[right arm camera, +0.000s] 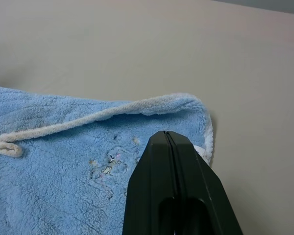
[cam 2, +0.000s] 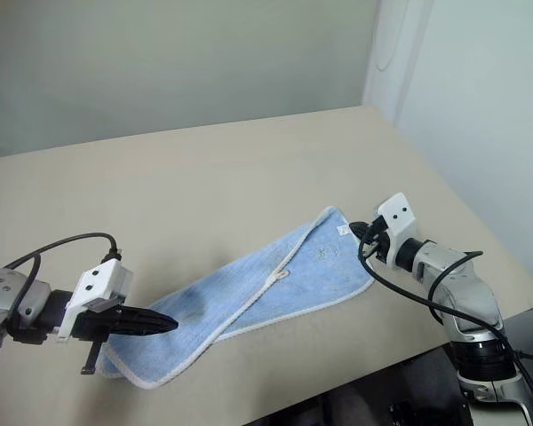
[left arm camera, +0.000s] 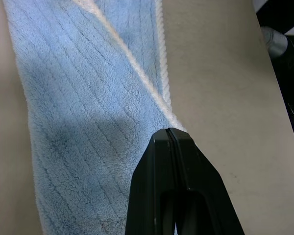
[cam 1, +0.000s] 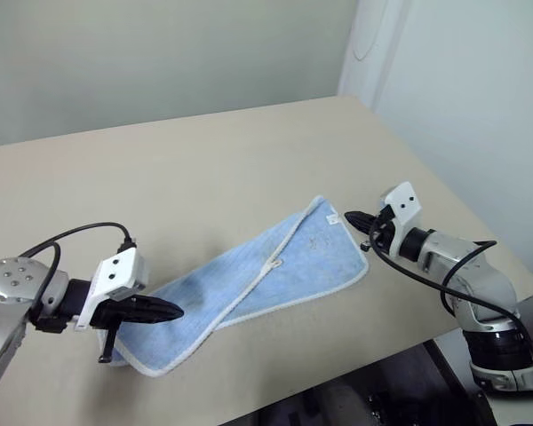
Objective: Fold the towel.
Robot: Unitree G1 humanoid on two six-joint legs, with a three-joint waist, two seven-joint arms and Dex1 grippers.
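Observation:
The light blue towel [cam 1: 275, 271] lies folded in a long slanted strip on the tan table [cam 1: 204, 169], its white border [left arm camera: 132, 63] running along the top layer. A small white tag [cam 1: 331, 218] sits at its far right corner. My left gripper [cam 1: 171, 311] hovers shut over the towel's near left end, its tip [left arm camera: 169, 132] above the border, with nothing between the fingers. At the far right corner my right gripper [cam 1: 354, 217] is also shut, pointing at the corner [right arm camera: 196, 105] and holding nothing.
The table's front edge [cam 1: 338, 368] runs just below the towel, and its right edge [cam 1: 480, 222] passes to the right of my right arm. A pale wall [cam 1: 160, 53] stands behind the table. Black cables loop off both wrists.

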